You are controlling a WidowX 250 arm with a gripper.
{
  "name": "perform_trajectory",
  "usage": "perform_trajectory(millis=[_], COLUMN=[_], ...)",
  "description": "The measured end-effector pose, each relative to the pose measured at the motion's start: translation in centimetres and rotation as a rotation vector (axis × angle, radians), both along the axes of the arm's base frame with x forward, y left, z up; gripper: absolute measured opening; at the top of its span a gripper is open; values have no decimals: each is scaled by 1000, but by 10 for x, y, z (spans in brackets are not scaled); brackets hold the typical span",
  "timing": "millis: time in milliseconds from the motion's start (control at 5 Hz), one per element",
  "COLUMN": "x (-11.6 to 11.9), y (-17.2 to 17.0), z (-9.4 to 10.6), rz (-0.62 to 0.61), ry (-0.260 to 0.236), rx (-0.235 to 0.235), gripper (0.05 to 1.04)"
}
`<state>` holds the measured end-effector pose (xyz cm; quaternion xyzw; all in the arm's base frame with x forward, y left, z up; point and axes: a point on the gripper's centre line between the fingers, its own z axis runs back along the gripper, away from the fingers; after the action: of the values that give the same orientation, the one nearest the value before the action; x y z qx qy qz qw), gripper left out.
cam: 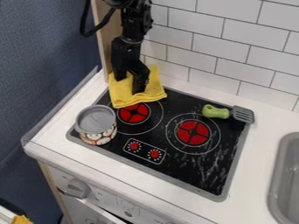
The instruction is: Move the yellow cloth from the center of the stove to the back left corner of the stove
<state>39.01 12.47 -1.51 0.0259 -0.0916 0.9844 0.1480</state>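
Observation:
The black gripper point(129, 86) hangs over the yellow cloth point(121, 97) at the back left corner of the stovetop, with its fingers apart and yellow fabric visible between them. The cloth lies partly on the black cooktop and partly on the white counter behind, its back edge raised beside the gripper. In front of the cloth and to its left, a small pot with a grey top point(96, 120) and a patterned side stands upright at the cooktop's left edge. Whether the fingertips touch the cloth, I cannot tell.
A spatula with a green handle point(215, 112) and grey head point(243, 114) lies at the cooktop's back right. The grey sink point(281, 175) is at the far right. Behind the counter rises a white tiled wall point(234, 54), with a wooden post point(102, 33) beside the arm.

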Motion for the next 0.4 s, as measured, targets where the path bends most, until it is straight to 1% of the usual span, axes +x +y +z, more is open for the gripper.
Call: perform_trajectory(millis=[200, 400], x=[-3, -9], y=[-4, -8], z=[-1, 5], rz=[9, 10], ry=[-17, -26], rx=[-43, -79], gripper=[1001, 1000])
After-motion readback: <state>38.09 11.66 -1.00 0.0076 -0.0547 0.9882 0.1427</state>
